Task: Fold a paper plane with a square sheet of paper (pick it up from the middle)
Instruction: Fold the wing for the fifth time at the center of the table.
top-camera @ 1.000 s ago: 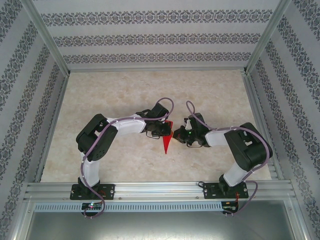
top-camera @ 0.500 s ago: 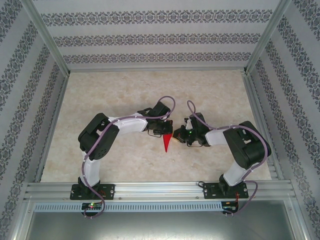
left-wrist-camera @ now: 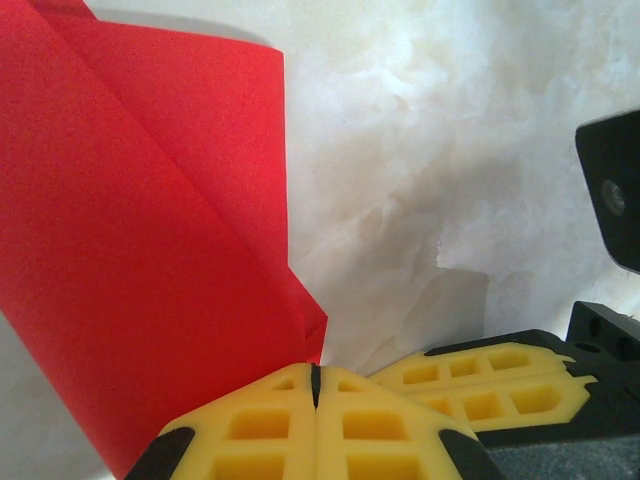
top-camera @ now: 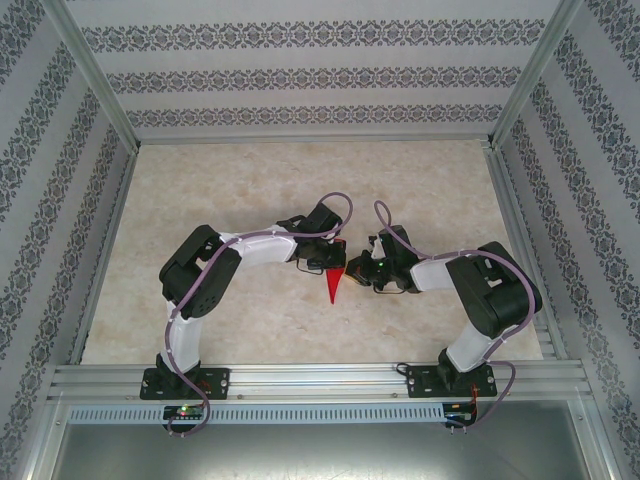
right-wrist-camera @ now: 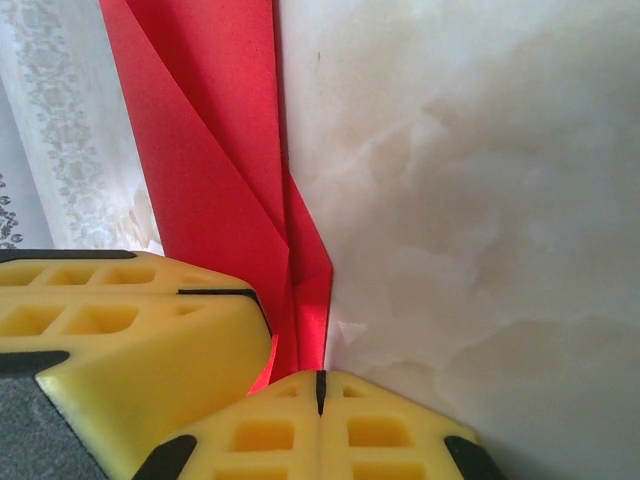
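Left gripper [left-wrist-camera: 315,385] and right gripper [right-wrist-camera: 320,388], jaws clamped on the paper plane [top-camera: 334,285]. Best now: hold both pinches level and press the crease without twisting.

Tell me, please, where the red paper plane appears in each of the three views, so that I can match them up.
Top external: the paper plane sits just below centre, its tip pointing down the picture.
Left wrist: the paper plane covers the left half.
Right wrist: the paper plane is a tall strip left of centre, from the top edge down.
Shared landmark: the marbled beige table behind it.
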Controlling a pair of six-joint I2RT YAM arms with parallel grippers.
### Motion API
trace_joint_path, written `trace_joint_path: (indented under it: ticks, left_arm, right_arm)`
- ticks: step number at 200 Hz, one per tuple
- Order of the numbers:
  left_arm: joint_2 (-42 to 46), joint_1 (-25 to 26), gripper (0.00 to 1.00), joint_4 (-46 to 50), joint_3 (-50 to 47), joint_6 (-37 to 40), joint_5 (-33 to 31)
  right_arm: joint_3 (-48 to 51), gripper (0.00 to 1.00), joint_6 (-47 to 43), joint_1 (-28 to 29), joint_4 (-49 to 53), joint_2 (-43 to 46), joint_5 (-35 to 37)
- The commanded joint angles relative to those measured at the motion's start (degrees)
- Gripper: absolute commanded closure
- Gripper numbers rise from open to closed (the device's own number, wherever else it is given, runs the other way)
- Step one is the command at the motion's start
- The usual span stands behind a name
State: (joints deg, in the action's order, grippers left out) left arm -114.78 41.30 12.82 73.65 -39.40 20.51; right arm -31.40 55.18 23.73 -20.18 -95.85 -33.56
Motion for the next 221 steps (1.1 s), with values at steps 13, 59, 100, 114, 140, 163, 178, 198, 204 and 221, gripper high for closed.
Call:
trace_joint_path:
  ticks: [13,59,100,114,140,163,178,198,204,221]
  left_arm:
    - [-2.0,0.8,0.93,1.0,0.5,2.0,-0.4]
    - [-2.0,0.8,0.84,0.8,-0.2,2.8,-0.9]
    - [-2.0,0.8,0.77,-0.2,-1.1,3.1,0.0]
    - [-2.1,0.7,0.75,-0.4,-1.2,3.7,0.4]
    - [-2.1,0.8,0.74,-1.5,-1.5,4.1,1.2]
    - [-2.0,0.8,0.78,-1.9,-1.1,4.4,1.9]
    - [-1.9,0.8,0.80,-1.9,-1.0,4.6,1.8]
    - [-2.0,0.8,0.80,-1.6,-0.8,5.2,1.8]
    - [-1.9,0.8,0.81,-1.6,-0.8,5.4,1.8]
    - [-1.9,0.8,0.84,-1.6,-0.8,5.8,1.8]
  right_arm:
    - [0.9,0.99,-0.6,0.0,-0.8,0.9,0.5]
    - [1.4,0.99,-0.6,-0.4,0.1,3.8,0.4]
    - [1.5,0.99,-1.2,-1.7,3.2,8.2,0.5]
    - [1.4,0.99,-1.1,-2.4,3.8,9.9,-0.1]
    - [0.6,0.99,-1.8,-3.9,6.3,13.1,-0.6]
    - [0.5,0.99,-2.5,-5.4,7.5,14.0,-1.1]
    - [0.6,0.99,-3.1,-6.3,8.3,14.0,-0.8]
    - [0.1,0.99,-3.9,-7.3,9.1,12.8,-0.9]
    - [-0.3,0.99,-4.0,-7.6,9.0,12.1,-1.2]
    - [-1.6,0.99,-4.2,-8.0,9.2,10.0,-1.6]
